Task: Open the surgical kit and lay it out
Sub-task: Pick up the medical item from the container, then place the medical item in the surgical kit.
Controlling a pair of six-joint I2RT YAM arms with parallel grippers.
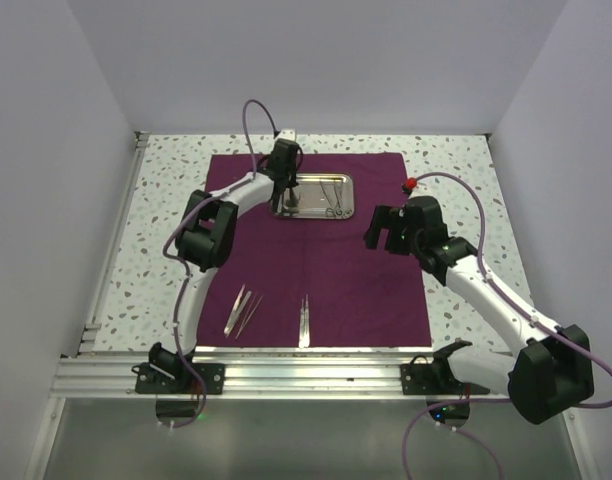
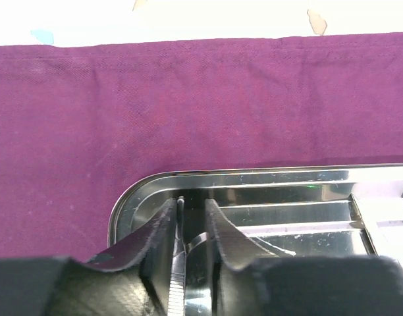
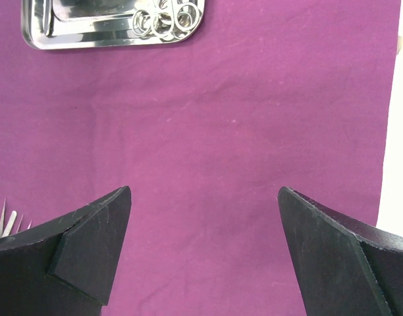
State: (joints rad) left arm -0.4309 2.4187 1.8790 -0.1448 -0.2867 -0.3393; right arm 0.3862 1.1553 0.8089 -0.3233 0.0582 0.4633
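The maroon cloth (image 1: 316, 250) lies spread flat on the table. The steel tray (image 1: 338, 182) sits on its far middle, with ring-handled scissors (image 1: 336, 205) in its right half. My left gripper (image 1: 286, 203) reaches down into the tray's left end. In the left wrist view its fingers (image 2: 161, 227) are nearly together around a slim steel forceps (image 2: 178, 263) standing between them over the tray (image 2: 287, 197). My right gripper (image 1: 381, 228) hovers open and empty over bare cloth (image 3: 208, 131), right of the tray (image 3: 37, 33). The ring handles (image 3: 163, 20) show at the top.
Two pairs of tweezers (image 1: 242, 310) lie on the cloth's near left and another (image 1: 304, 320) at near centre; their tips show in the right wrist view (image 3: 2, 220). An aluminium rail (image 1: 306, 375) runs along the near edge. White walls close in the sides and back.
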